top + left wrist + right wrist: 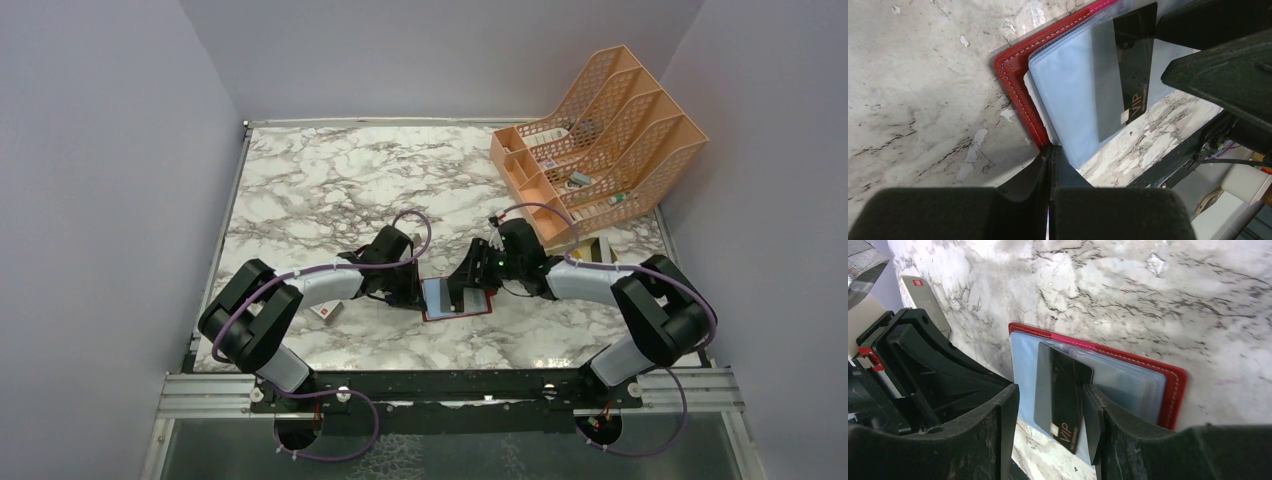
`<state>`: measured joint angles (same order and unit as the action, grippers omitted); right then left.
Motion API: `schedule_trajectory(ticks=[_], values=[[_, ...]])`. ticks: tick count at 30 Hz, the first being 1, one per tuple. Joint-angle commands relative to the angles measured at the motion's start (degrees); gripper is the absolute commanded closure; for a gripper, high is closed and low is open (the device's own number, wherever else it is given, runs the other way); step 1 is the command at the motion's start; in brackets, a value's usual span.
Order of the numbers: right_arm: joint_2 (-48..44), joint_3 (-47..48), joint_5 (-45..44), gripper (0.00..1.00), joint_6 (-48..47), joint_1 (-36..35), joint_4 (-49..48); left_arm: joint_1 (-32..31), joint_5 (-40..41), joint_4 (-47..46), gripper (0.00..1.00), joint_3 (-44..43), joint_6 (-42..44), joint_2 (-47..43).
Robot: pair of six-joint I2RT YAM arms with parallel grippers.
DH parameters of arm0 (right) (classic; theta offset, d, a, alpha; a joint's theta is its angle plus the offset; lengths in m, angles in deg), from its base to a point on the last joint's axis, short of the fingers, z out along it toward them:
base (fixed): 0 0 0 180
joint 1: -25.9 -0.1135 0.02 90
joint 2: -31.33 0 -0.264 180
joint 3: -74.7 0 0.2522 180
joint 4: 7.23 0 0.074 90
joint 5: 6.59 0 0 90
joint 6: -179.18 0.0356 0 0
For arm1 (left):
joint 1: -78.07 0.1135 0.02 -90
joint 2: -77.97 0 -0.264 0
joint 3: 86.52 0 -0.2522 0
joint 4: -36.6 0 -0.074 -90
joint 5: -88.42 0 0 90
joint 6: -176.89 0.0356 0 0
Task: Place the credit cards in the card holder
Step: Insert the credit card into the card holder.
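You are at the seating step. The card holder (1172, 390) lies open and flat on the marble table (330, 190), just in front of both arm tips. A dark credit card (1065, 385) with gold VIP lettering is partly tucked into one of the holder's clear sleeves (1068, 95), with part of its face hazed by plastic and the rest bare. Your right gripper (1050, 395) hangs over the card with its jaws apart, one finger on each side. One finger looks to touch a long edge of the card and the other is clear of it, so nothing is grasped. Your left gripper (1050, 152) is clenched, its tips at the holder's near corner where the red edge meets the sleeves. I cannot tell whether it pinches a sleeve leaf or only pins the holder down. To finish well, anchor that corner with the left arm, then nudge the card low and square, further along the way it has entered. A skewed push would likely buckle the soft sleeve or jam a card corner. The table is glossy, grey-veined white marble, and I judge it slippery enough for an unpinned holder to slide. A small white box (325, 310) with a red mark lies beside the holder on the left arm's side. An orange mesh file rack (600, 130) stands well beyond the holder, toward the far right corner. A yellowish item (597, 250) lies between the holder and the rack, too small to name. Plain pale walls (100, 150) close in around the table.
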<state>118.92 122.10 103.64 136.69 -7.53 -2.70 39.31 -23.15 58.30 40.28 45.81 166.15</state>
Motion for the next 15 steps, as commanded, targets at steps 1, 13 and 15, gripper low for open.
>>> schedule_trajectory(ticks=[1,13,15], values=[[3.32,1.25,1.19,0.49,-2.00,-1.58,0.37,-0.52,-0.41,0.50,0.98,0.68,0.04,-0.42],[4.46,0.78,3.91,0.49,1.52,-3.22,-4.39,-0.52,-0.62,0.39,0.98,0.22,0.12,-0.16],[4.11,0.89,3.29,0.49,1.79,-3.22,-3.85,-0.48,-0.66,0.32,0.98,0.24,0.12,-0.11]])
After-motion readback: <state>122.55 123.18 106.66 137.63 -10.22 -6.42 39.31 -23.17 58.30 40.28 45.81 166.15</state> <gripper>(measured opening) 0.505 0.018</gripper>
